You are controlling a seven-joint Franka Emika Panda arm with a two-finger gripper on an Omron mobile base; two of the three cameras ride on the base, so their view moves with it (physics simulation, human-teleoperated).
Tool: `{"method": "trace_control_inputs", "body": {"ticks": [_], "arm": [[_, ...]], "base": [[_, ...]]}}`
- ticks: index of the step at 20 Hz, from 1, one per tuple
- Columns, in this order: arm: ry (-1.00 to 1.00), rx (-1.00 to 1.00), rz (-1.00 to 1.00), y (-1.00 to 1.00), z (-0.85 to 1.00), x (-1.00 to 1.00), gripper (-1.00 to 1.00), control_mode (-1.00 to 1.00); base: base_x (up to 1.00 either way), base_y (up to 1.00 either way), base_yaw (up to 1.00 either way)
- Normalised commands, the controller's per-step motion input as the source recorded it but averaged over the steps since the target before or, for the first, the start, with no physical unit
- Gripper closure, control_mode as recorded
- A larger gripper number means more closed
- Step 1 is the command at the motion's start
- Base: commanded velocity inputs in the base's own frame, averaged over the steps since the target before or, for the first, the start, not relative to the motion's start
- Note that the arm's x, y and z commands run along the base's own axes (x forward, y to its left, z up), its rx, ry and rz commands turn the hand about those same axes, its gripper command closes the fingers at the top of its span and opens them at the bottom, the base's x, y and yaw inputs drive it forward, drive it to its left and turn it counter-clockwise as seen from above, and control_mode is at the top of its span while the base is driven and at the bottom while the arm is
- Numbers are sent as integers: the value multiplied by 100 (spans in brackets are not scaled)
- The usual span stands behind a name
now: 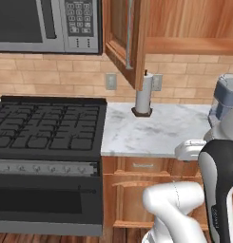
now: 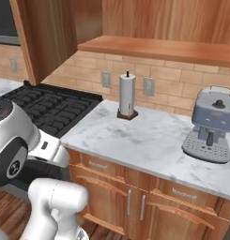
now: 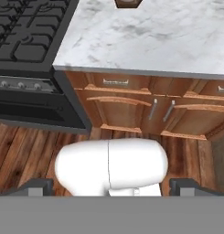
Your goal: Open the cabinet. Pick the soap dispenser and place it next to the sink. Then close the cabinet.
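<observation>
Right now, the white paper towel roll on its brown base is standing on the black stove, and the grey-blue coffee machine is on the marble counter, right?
Not quite. The white paper towel roll on its brown base stands on the white marble counter, near the brick wall, not on the black stove. The right base view shows it. The grey-blue coffee machine is indeed on that counter.

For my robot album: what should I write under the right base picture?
Paper towel roll and coffee machine on the marble counter, under the open cabinet.

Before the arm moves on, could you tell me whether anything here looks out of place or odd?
Only the cabinet stands out: one door hangs open over the counter. The paper towel roll and coffee machine stand upright, with no spill seen.
</observation>
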Motion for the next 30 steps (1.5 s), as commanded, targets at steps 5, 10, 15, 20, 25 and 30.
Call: {"method": "trace_control_inputs", "body": {"ticks": [5, 10, 15, 20, 25, 30], "arm": [[0, 0, 0, 0, 0, 0, -100, 100], [0, 0, 0, 0, 0, 0, -100, 100], [0, 0, 0, 0, 0, 0, -100, 100], [0, 0, 0, 0, 0, 0, -100, 100], [0, 0, 0, 0, 0, 0, -100, 100], [0, 0, 0, 0, 0, 0, -100, 100]], "base": [[9, -62, -11], [31, -35, -22], [38, -20, -27], [32, -18, -5], [19, -18, 0], [22, -17, -1]]}}
